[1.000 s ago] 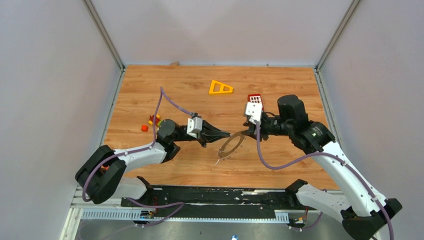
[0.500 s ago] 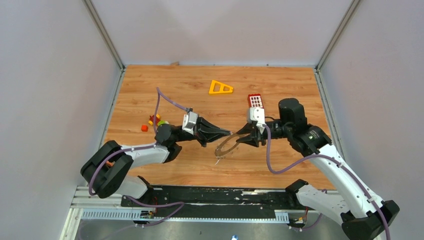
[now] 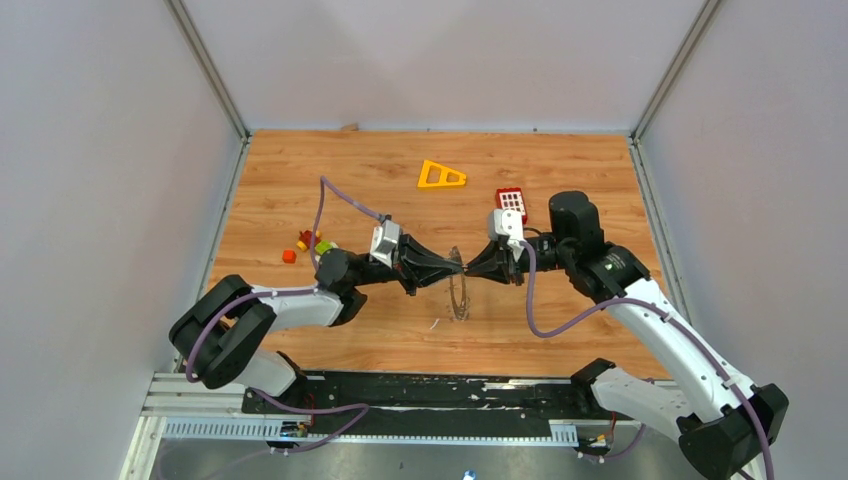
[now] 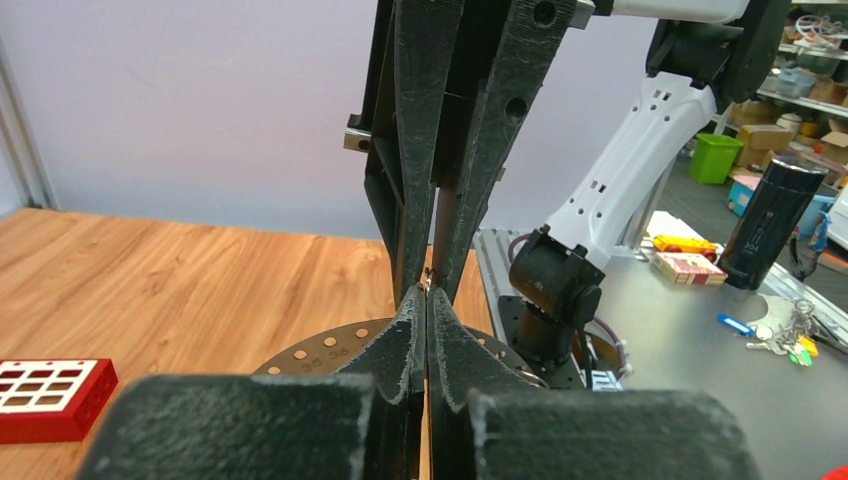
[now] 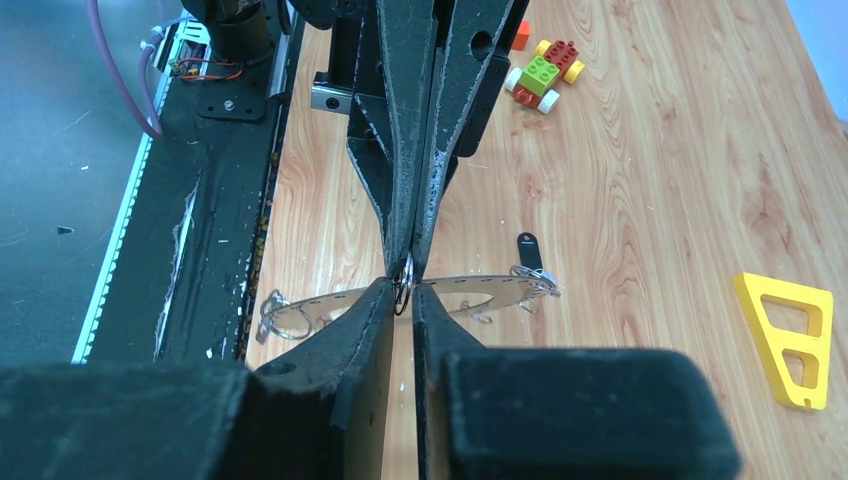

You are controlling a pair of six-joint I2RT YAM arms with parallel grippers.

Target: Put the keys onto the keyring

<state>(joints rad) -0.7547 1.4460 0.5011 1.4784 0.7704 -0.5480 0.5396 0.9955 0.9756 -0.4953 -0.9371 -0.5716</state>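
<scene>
The ring [image 3: 460, 295] hangs from my gripper tips over the middle of the worktop [image 3: 350, 170], with its thin side to the top camera. Its low edge hangs clear above the wood. Its top edge sits right where my two grippers meet, nose to nose. A little black key [image 5: 526, 244] is up in the air just beside the ring, near a small wire loop at the rim. I cannot tell if it is hooked on.

My left gripper [image 3: 455, 268] is closed tight at the ring's top edge. A tiny shiny loop shows at its tips, but I cannot tell what it is pinching. My right gripper [image 5: 402, 300] is narrow, with one finger on each side of a small wire loop. A thin strip of wood shows in the gap, so I cannot tell if the loop is pinched.

I think the step now is to get a firm hold of the ring so a key can go on. I should squeeze the right gripper slowly and stop once the loop is firm. The ring is thin and flat, so it may bend, slip out or fall down. Both arms should move very little, because a bump between the tips could knock it loose. The yellow triangle [image 3: 441, 176] and red block [image 3: 511, 199] are well apart from all this.
</scene>
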